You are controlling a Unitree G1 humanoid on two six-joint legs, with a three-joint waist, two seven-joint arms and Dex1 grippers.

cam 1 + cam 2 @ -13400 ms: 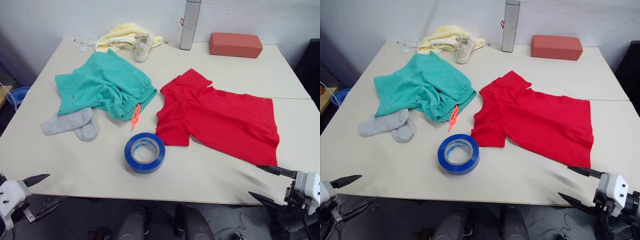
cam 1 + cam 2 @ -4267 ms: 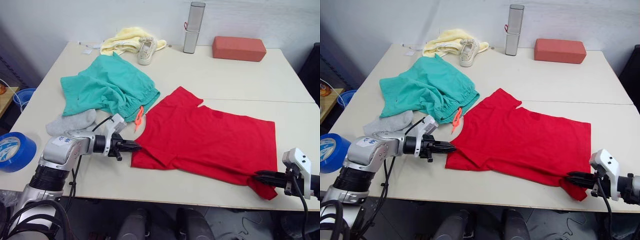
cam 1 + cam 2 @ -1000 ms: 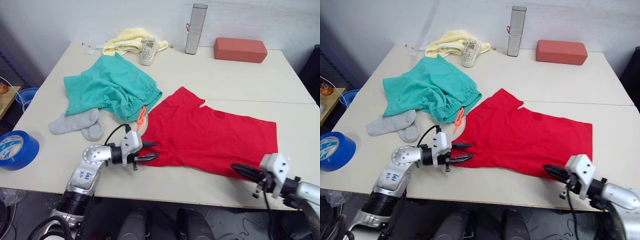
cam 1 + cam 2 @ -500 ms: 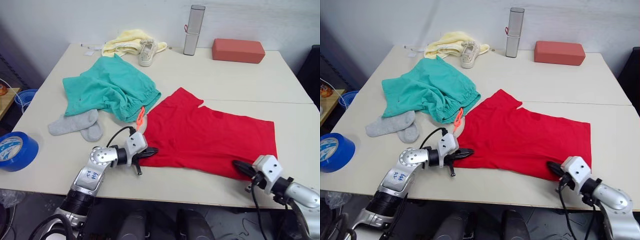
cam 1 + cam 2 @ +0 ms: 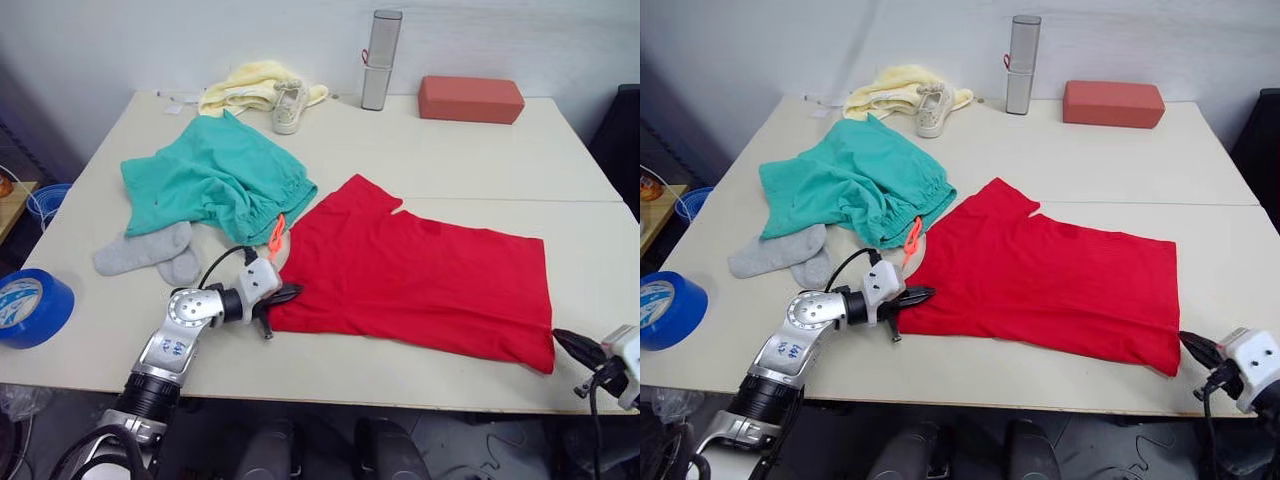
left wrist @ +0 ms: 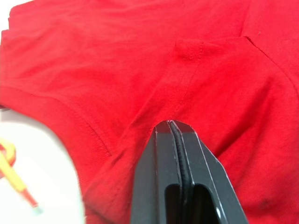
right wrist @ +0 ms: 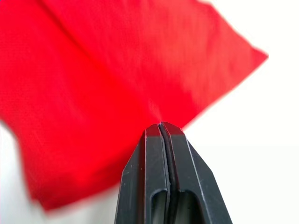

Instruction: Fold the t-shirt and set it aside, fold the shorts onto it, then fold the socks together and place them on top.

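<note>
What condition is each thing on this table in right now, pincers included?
t-shirt: partly folded, near sleeve turned in.
shorts: rumpled, unfolded, drawstring hanging out.
socks: lying loose and overlapping, not folded together.
left pincer: shut, resting on the t-shirt.
right pincer: shut, beside the t-shirt's near corner.
metal canister: standing upright.
yellow cloth: bunched up.
</note>
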